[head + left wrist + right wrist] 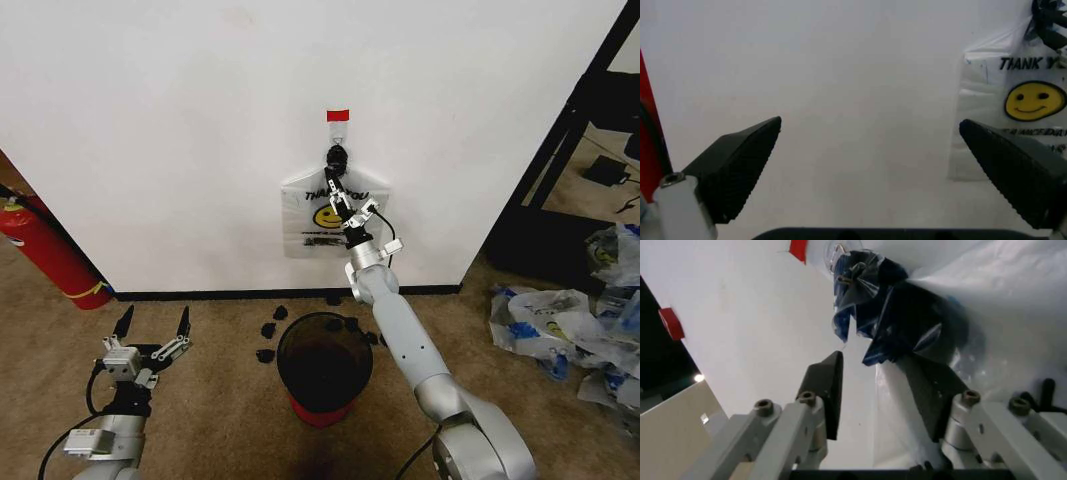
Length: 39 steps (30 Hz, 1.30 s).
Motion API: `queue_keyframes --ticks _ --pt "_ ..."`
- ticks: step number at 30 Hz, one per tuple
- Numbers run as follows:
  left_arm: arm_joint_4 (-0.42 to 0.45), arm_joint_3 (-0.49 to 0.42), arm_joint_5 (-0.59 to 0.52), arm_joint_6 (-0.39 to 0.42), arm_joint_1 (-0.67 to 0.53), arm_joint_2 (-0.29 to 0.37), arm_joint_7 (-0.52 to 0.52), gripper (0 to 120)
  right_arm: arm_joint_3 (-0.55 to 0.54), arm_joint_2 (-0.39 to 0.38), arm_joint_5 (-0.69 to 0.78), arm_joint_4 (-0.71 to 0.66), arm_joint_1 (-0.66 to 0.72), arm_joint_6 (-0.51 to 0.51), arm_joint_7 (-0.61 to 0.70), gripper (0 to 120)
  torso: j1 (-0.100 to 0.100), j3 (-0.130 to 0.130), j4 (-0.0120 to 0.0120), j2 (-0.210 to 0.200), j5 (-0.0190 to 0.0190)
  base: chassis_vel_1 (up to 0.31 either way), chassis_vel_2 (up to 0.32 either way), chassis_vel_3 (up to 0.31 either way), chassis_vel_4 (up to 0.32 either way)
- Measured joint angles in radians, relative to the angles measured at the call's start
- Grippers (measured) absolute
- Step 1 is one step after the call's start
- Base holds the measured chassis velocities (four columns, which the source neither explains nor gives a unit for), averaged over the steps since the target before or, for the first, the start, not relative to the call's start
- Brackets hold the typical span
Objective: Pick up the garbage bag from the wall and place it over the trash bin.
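The garbage bag [312,222], translucent white with a black "THANK YOU" and a yellow smiley, hangs on the white wall [180,130] from a small metal hook [337,156] under a red tape strip [338,116]. My right gripper [333,190] reaches up to the bag's top, just below the hook. In the right wrist view this gripper [872,360] is open, its fingers [830,390] either side of the bag's neck, below the bunched blue-patched handles [887,315]. The trash bin [325,360], dark with a red base, stands on the carpet below the bag. My left gripper [152,325] hangs open low at the left.
A red fire extinguisher [45,250] leans at the wall's left end. Small black bits [270,330] lie on the carpet around the bin. A heap of similar bags [570,320] lies at the right, beside a black rack [565,140]. The left wrist view shows the bag [1020,100] beyond the open fingers [733,165].
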<state>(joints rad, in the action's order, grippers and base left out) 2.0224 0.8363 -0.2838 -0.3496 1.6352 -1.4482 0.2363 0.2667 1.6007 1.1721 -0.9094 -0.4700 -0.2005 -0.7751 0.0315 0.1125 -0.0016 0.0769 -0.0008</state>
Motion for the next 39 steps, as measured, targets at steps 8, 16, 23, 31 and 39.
queue_keyframes --ticks 8,16,23,31,39 --pt "0.002 0.000 0.001 0.000 0.003 0.002 0.000 100 0.012 -0.006 -0.003 0.017 0.004 -0.001 0.004 29 0.000 0.000 0.0000 0.000 0.0000 0.000 0.000 0.000 0.000" --pt "0.001 -0.003 0.004 -0.003 0.004 0.001 0.001 100 0.014 -0.008 -0.002 0.015 0.012 -0.002 0.009 36 0.000 0.000 0.0001 0.000 0.0000 0.000 0.000 0.000 0.000" --pt "-0.006 -0.004 0.005 -0.006 0.001 0.002 0.001 100 0.017 -0.009 -0.006 0.020 0.015 -0.003 0.009 37 0.000 0.000 0.0001 0.000 0.0000 0.000 0.000 0.000 0.000" --pt "-0.012 -0.006 0.005 -0.009 -0.002 0.000 0.001 100 0.022 -0.009 -0.011 0.027 0.021 -0.005 0.012 21 0.000 0.000 0.0001 0.000 0.0000 0.000 0.000 0.000 0.000" --pt "-0.014 -0.006 0.005 -0.010 -0.003 -0.001 0.001 100 0.025 -0.007 -0.015 0.037 0.031 -0.005 0.014 0 0.000 0.000 0.0001 0.000 0.0000 0.000 0.000 0.000 0.000"
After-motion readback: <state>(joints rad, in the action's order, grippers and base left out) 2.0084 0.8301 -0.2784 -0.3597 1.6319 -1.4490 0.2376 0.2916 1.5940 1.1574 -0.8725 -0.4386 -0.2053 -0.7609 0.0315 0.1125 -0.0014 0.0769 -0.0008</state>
